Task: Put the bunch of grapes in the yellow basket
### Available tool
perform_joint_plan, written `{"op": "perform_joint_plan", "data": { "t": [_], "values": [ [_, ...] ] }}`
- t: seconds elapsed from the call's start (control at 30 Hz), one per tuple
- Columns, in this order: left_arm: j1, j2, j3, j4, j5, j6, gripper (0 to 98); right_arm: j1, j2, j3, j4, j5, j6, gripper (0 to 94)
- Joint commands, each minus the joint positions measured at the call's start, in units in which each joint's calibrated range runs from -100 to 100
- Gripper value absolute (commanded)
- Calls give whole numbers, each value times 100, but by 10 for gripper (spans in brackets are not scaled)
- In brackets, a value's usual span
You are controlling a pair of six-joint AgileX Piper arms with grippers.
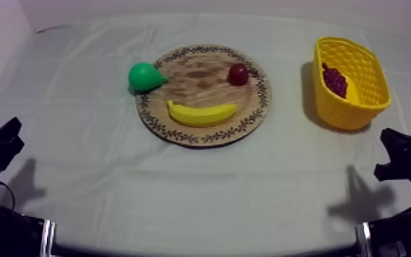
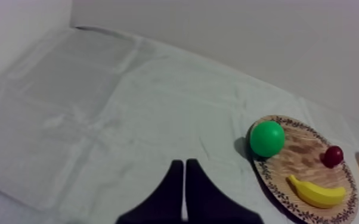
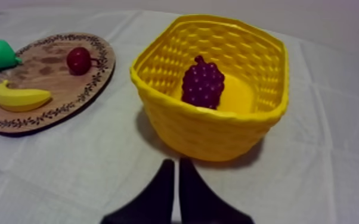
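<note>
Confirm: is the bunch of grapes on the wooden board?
No, the bunch of grapes lies inside the yellow basket, while the wooden board holds the banana and the small red fruit.

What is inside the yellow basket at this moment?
The bunch of grapes lies inside the yellow basket, on its floor. Nothing else shows there. The part of the floor under the grapes and behind the near wall is covered.

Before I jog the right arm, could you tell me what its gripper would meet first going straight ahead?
Probably the basket, its near wall: the right gripper points at it over bare cloth, though depth is unclear.
</note>
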Motion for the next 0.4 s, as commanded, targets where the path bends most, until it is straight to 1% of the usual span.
{"op": "perform_joint_plan", "data": {
  "t": [0.0,0.13,0.37],
  "values": [
    [1,0,-4,2,3,1,1,0,-3,7,7,-17,-52,3],
    [1,0,-4,2,3,1,1,0,-3,8,2,-19,-261,3],
    [1,0,-4,2,3,1,1,0,-3,9,-4,-22,-225,3]
  ]
}}
